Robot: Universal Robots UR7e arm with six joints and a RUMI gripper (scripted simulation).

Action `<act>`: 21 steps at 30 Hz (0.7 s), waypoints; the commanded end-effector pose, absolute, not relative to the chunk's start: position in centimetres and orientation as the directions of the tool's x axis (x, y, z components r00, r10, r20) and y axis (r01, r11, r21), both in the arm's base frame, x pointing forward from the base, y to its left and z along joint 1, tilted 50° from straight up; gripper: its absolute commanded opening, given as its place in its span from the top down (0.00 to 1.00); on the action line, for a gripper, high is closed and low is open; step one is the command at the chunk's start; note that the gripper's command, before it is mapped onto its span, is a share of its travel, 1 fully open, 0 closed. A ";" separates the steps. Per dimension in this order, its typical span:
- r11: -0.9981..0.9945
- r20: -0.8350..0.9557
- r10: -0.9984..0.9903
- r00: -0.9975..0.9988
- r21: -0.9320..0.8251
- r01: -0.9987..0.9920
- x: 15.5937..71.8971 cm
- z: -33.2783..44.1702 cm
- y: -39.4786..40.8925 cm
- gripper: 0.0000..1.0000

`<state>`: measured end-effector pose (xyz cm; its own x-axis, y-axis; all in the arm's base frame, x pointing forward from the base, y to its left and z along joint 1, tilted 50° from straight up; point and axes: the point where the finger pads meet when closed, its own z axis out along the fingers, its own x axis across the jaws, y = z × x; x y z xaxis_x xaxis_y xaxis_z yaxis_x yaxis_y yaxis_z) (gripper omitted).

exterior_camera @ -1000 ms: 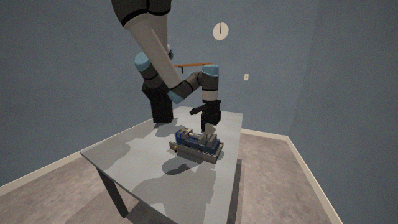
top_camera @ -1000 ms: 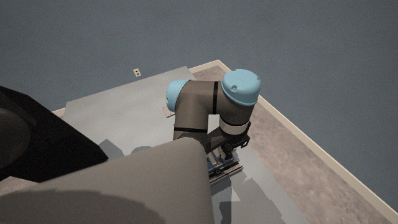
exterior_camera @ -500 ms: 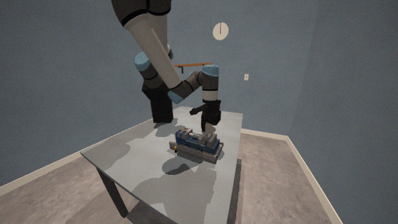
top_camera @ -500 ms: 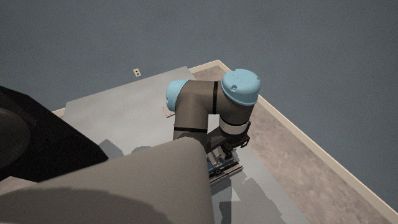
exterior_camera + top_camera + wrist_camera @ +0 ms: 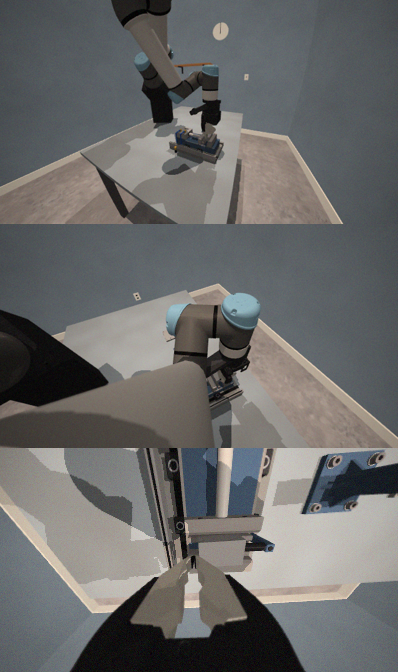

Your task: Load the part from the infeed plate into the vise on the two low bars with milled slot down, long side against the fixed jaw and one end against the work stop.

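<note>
The robot's tool pointed down over the vise, its fingers pressed together with nothing in their grip. In the wrist view, the gray block lay between the jaws — the moving jaw, fixed to the pale rod, stood at the block's twelve o'clock. The dark work stop met the block's edge at three o'clock, in that view, and the fingertips were close to its opposite end, at nine. Contact with the fixed jaw could not be told — nor could the slot's facing. A blue plate sat on the surface toward two o'clock.

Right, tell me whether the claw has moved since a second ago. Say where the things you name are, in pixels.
No visible move: in the exterior view, the claw (image 5: 229,379) (image 5: 205,130) (image 5: 194,556) is at the same end of the vise (image 5: 224,387) (image 5: 196,144) (image 5: 246,498).
</note>
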<state>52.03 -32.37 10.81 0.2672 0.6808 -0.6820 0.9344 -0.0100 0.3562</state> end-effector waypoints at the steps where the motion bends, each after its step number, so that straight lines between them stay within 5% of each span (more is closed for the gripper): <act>1: -0.008 -0.681 0.683 0.262 0.352 0.936 52.0 10.5 -32.0 1.00; 21: -0.009 -0.682 0.682 0.264 0.354 0.935 51.8 10.9 -32.4 1.00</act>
